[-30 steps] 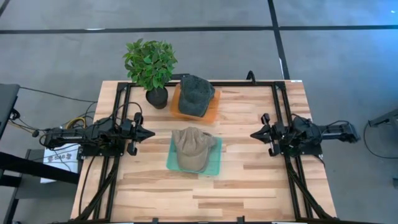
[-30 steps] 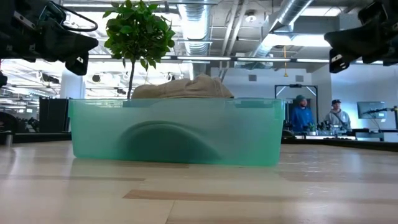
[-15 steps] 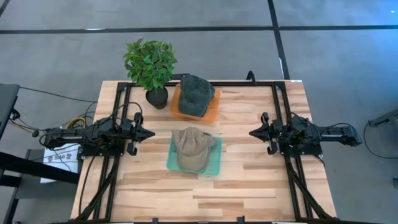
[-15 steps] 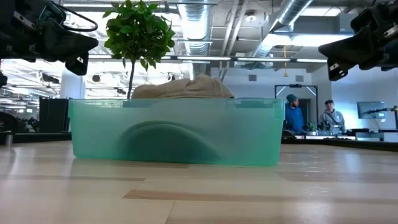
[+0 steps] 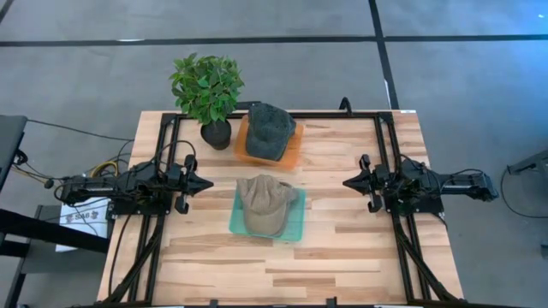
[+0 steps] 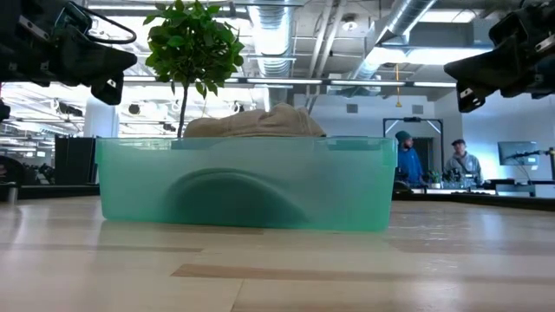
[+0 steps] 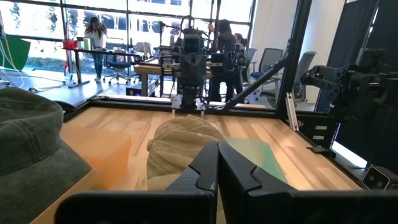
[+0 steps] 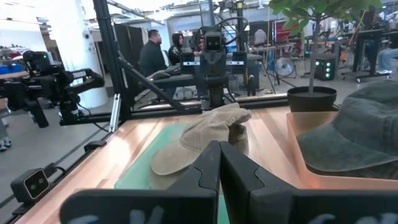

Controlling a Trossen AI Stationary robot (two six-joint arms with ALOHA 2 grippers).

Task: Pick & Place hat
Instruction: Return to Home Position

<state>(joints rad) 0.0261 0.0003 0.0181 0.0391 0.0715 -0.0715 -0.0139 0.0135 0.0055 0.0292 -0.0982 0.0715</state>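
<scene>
Table point(image 5: 342, 248) carries everything, with one arm lying along each side edge; green bin point(image 5: 298, 224) sits mid-table, orange bin point(image 5: 296, 152) at the far edge beside the potted plant point(image 5: 205, 90), a layout that I judge puts both bins within either arm's reach; brown cap point(image 5: 265, 205) lies in the green bin, crown above the rim; black cap point(image 5: 270, 130) lies in the orange bin; no cap loose on the wood, so I read the sorting as finished; left gripper point(image 5: 208, 182) and right gripper point(image 5: 348, 182) face each other across the green bin, well apart from it, raised off the table; both pairs of jaws pressed together on nothing, which suits parking at home.
</scene>
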